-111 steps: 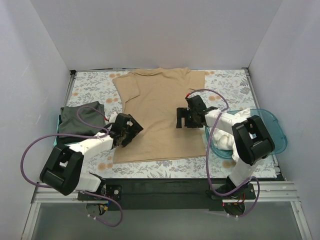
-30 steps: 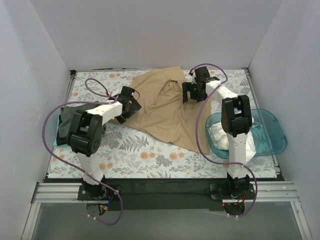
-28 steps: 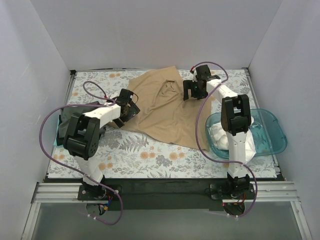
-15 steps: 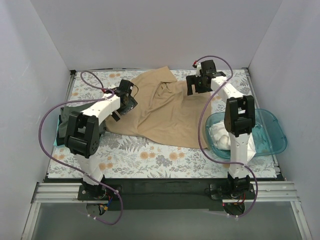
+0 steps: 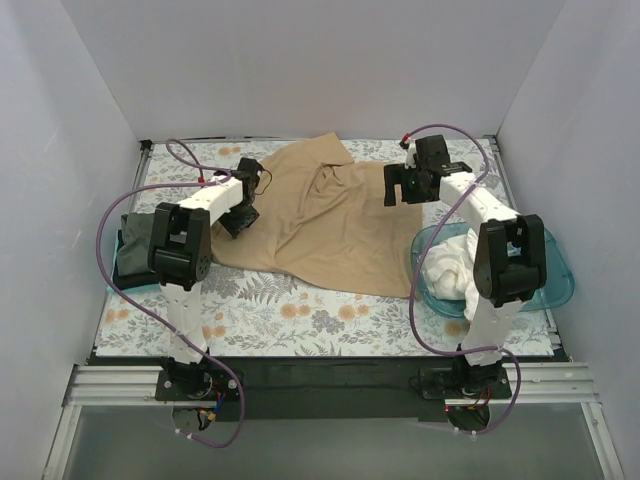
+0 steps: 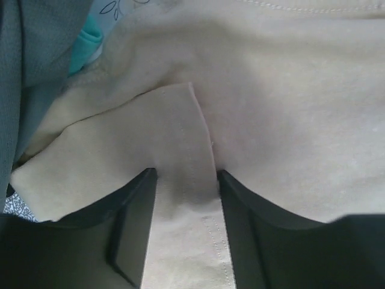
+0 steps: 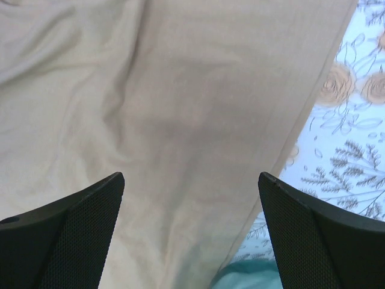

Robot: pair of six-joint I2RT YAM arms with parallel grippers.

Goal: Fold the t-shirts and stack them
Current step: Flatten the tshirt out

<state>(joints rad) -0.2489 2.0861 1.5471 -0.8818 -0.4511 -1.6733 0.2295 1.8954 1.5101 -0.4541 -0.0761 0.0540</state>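
Note:
A tan t-shirt [image 5: 330, 225] lies crumpled across the middle of the floral table cover. My left gripper [image 5: 238, 208] is down on its left edge; in the left wrist view its jaws [image 6: 185, 173] stand partly apart with a hemmed strip of tan cloth [image 6: 186, 229] between the fingers [image 6: 135, 223]. My right gripper [image 5: 398, 188] hovers wide open over the shirt's right side [image 7: 180, 90], nothing between its fingers [image 7: 78, 229]. A dark grey-green t-shirt [image 5: 135, 245] [image 6: 30, 60] sits folded at the left. White t-shirts [image 5: 450, 265] lie bunched in the teal tub.
The translucent teal tub [image 5: 555, 265] [image 7: 240, 278] stands at the right, close under the right arm. Floral cover [image 5: 300, 320] [image 7: 355, 120] shows bare in front of the tan shirt. White walls close in the left, back and right sides.
The left gripper shifted toward the shirt's left edge and its jaws narrowed around the hem. The right arm swung back and then right, staying open. The tan shirt was dragged slightly back-left.

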